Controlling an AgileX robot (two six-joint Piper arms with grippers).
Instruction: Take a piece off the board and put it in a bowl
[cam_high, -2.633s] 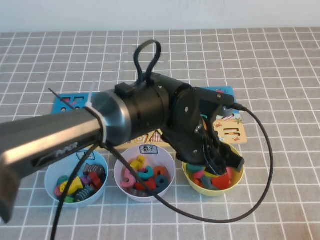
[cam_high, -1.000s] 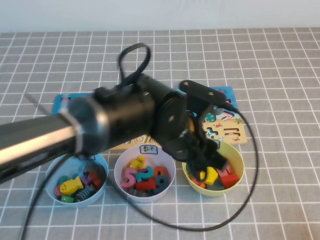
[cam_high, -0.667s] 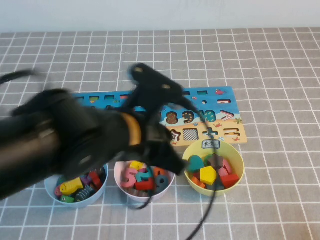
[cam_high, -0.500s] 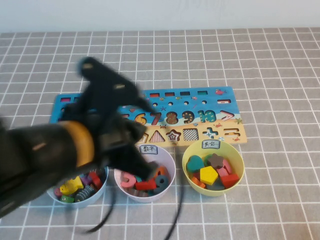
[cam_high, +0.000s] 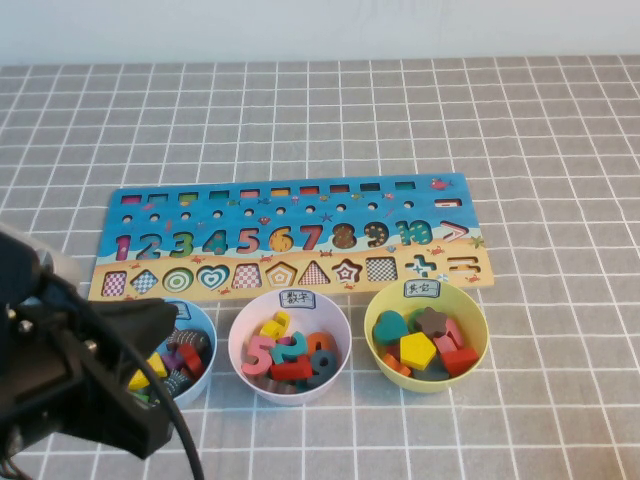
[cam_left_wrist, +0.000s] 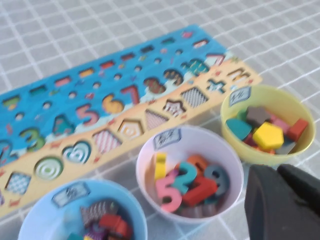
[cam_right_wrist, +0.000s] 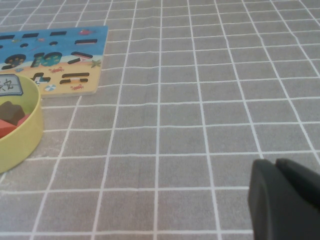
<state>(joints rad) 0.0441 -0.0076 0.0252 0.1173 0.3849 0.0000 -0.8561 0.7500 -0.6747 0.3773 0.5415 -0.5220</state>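
piece: yellow pentagon (cam_high: 417, 350) lies flat in the yellow-green bowl (cam_high: 476, 312), on top of the other shape blocks; you can see it in the left wrist view too (cam_left_wrist: 268, 136). Looks delivered.
bowl: near right of three, just in front of the board's right end; white tag on its far rim, writing too small to read.
board: long blue board (cam_high: 290, 200) with numbers 1 to 10 readable and a tan strip of shape slots on the near edge. The pentagon slot is empty, which fits the piece being out.
other bowls: pink bowl (cam_high: 340, 318) in the middle holds number pieces, blue bowl (cam_high: 203, 318) on the left holds fish-like pieces; each is tagged, so you're sorting by type.
left claw: left claw (cam_left_wrist: 285, 200) closed on nothing, at the near left above the blue bowl, well apart from the piece.
right claw: right claw (cam_right_wrist: 280, 192) closed and empty, low over bare worktop (cam_high: 560, 140) right of the bowl, seemingly parked.
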